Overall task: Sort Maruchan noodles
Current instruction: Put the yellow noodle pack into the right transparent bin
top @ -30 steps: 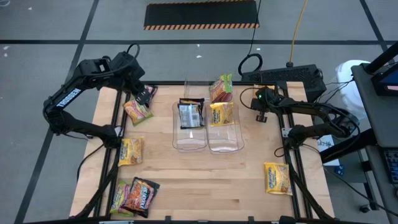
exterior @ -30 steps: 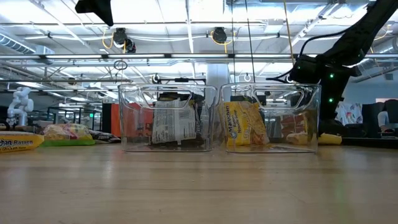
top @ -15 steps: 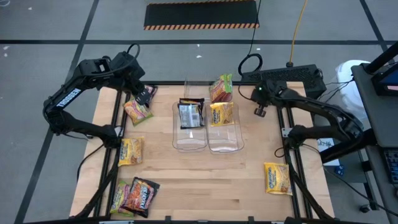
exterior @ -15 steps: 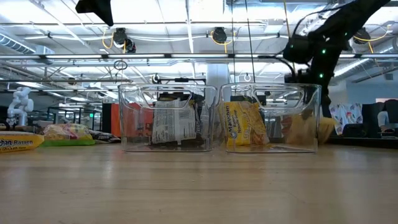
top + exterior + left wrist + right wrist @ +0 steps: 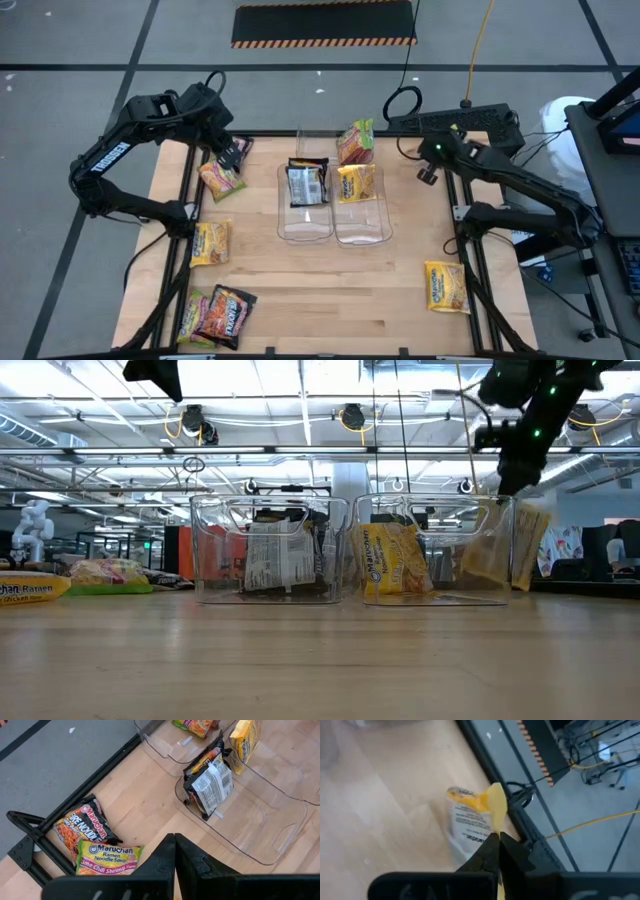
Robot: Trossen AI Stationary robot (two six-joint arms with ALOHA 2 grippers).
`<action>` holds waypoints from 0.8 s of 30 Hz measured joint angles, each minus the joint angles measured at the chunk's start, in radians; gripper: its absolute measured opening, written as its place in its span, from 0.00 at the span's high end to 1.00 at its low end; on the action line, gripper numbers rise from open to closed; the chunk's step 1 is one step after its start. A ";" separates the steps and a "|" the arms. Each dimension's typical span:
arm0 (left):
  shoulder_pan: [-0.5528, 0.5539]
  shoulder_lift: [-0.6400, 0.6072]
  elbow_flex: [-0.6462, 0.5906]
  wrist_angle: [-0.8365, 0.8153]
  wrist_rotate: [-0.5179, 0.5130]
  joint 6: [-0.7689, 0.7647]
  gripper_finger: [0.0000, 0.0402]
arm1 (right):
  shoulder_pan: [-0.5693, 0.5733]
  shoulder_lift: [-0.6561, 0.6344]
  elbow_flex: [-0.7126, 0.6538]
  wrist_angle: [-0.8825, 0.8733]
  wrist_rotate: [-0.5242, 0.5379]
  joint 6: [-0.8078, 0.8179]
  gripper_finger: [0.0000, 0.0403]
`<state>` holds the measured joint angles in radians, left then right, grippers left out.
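Right tool (image 5: 497, 840) pinching 1 yellow packet (image 5: 470, 822) by its edge, aloft just beyond the right bin (image 5: 362, 215).

A grip that thin could let it slip or swing wide of the bin. Left tool (image 5: 174, 851), pressed together and holding nothing, hovers over the surface's (image 5: 330, 290) far-left corner. Visible: 3 clear bins, about 9 other packets, 2 upright in the bins.

Two bins (image 5: 333, 222) side by side, packets (image 5: 307, 184) inside each.

Bright, even light from ceiling strips overhead casts soft shadows; the right wrist view looks motion-blurred, perhaps defocused.
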<state>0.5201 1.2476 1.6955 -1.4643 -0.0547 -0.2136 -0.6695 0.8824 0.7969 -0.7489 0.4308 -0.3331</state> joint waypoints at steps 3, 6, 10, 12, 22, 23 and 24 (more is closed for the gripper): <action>0.000 0.000 0.000 0.000 0.000 0.001 0.98 | 0.033 -0.025 0.049 -0.043 0.049 0.011 1.00; 0.000 0.000 0.000 0.000 0.000 0.001 0.98 | 0.066 -0.030 0.108 -0.077 0.095 0.011 1.00; 0.000 0.000 0.000 0.000 0.000 0.001 0.98 | 0.111 -0.023 0.191 -0.108 0.123 0.009 1.00; 0.000 0.000 0.000 0.000 0.000 0.001 0.98 | 0.135 -0.015 0.232 -0.118 0.126 0.008 1.00; 0.000 0.000 0.000 0.001 0.000 0.001 0.98 | 0.285 0.070 0.382 -0.117 0.195 -0.045 1.00; 0.000 0.000 0.000 0.001 0.000 0.000 0.98 | 0.302 0.080 0.392 -0.117 0.196 -0.050 1.00; 0.000 0.000 0.000 0.001 0.000 0.000 0.98 | 0.320 0.091 0.401 -0.118 0.196 -0.051 1.00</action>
<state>0.5200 1.2476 1.6955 -1.4631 -0.0547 -0.2134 -0.3493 0.9735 1.1979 -0.8665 0.6266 -0.3843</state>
